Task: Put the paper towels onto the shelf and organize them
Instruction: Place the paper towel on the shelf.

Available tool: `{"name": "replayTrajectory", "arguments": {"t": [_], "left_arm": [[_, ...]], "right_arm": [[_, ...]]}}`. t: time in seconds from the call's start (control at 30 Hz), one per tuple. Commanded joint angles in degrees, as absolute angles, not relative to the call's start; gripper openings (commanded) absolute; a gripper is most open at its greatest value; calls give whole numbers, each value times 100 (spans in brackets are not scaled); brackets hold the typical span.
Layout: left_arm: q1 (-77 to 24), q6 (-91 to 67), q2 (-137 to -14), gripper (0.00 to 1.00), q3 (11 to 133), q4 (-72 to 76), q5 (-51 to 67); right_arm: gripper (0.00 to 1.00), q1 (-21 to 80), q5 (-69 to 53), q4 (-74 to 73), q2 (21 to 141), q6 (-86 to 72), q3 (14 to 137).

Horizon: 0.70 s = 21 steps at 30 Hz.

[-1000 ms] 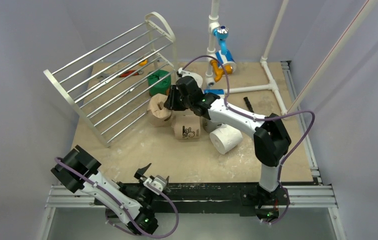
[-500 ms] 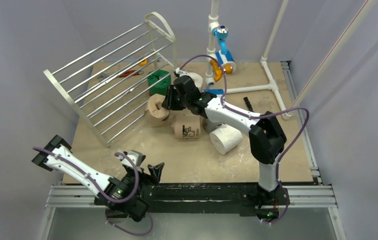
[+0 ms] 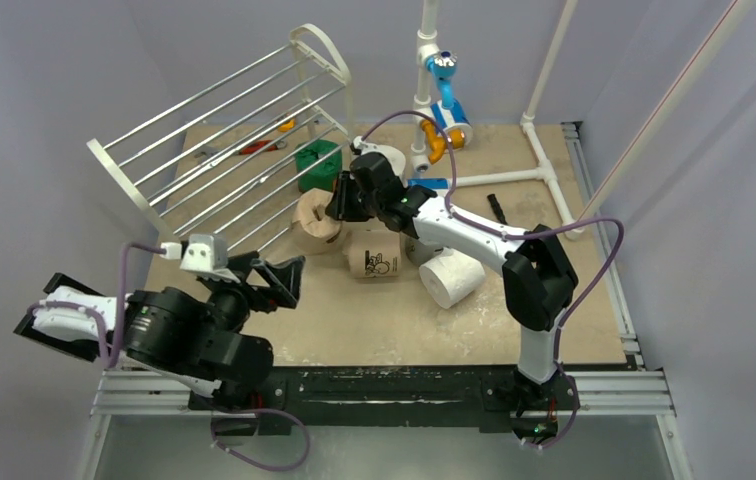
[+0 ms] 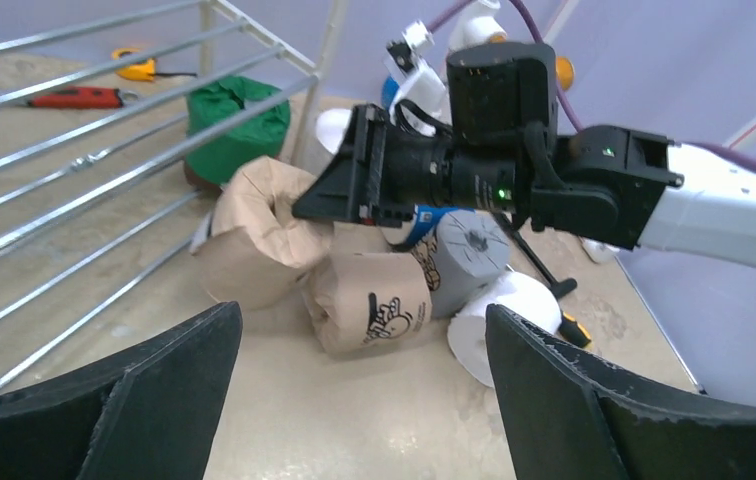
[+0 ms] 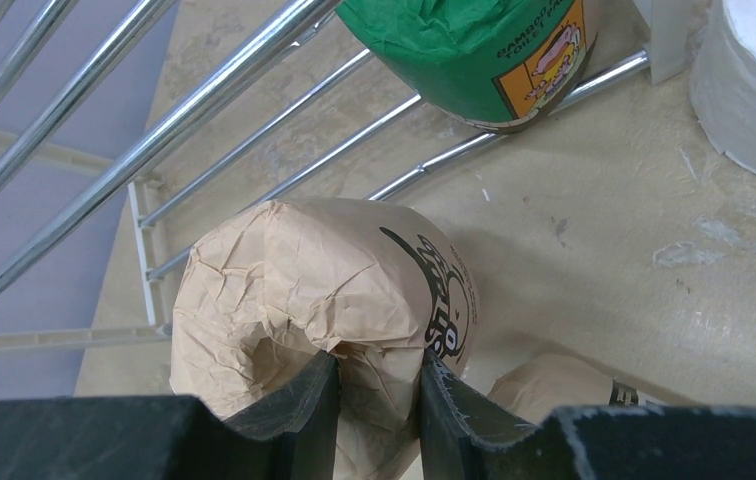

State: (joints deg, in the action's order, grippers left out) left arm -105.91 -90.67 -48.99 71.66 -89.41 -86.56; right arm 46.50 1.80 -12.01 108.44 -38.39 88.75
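The shelf [image 3: 224, 150] leans tilted at the back left, its silver rods bare. My right gripper [image 3: 339, 205] is shut on the crumpled end of a tan roll [image 5: 324, 290], one finger in its core, the roll resting by the shelf's lower rods [image 3: 314, 220]. A second printed tan roll [image 3: 374, 253], a grey roll [image 4: 469, 260] and a white roll [image 3: 451, 277] lie beside it. A green roll [image 3: 316, 163] stands under the shelf; another white roll [image 3: 389, 155] stands behind. My left gripper [image 3: 279, 280] is open and empty, raised at the near left, facing the rolls [image 4: 359, 312].
A white pipe frame with blue and orange fittings [image 3: 444, 100] stands at the back right. A red-handled tool [image 3: 254, 147] and a yellow item [image 3: 286, 126] lie behind the shelf. A black-handled screwdriver [image 3: 497, 207] lies right of the rolls.
My left arm has swung from the near edge up and leftward, and its open gripper now faces the rolls. My right gripper stays shut on the tan roll, barely moved.
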Motion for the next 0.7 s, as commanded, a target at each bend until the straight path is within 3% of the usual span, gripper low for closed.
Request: {"name": "replayTrajectory", "arguments": {"t": [0.0,0.3,0.37,0.47,0.67], "left_arm": [[-10342,-7430,-4834,92,7955,-10250,-8865],[-10016,-4817,-5115,100,9466,-9464,-8681],[-9840,-3616,-4956,100,9346,-8455,-8403],[-9202,-292,-4195,100,8102,-4949,-7241],[-7738,-92,-4304,100,8098,-4579,-5999]], "right_arm": [[24,4679,90,-802,10595,-3788,8947],[24,4882,132,-899,10786,-3727,9140],[24,4918,161,-915,10817,-3726,9162],[24,4979,205,-947,10828,-3714,9159],[24,4979,318,-1089,10782,-3716,9181]]}}
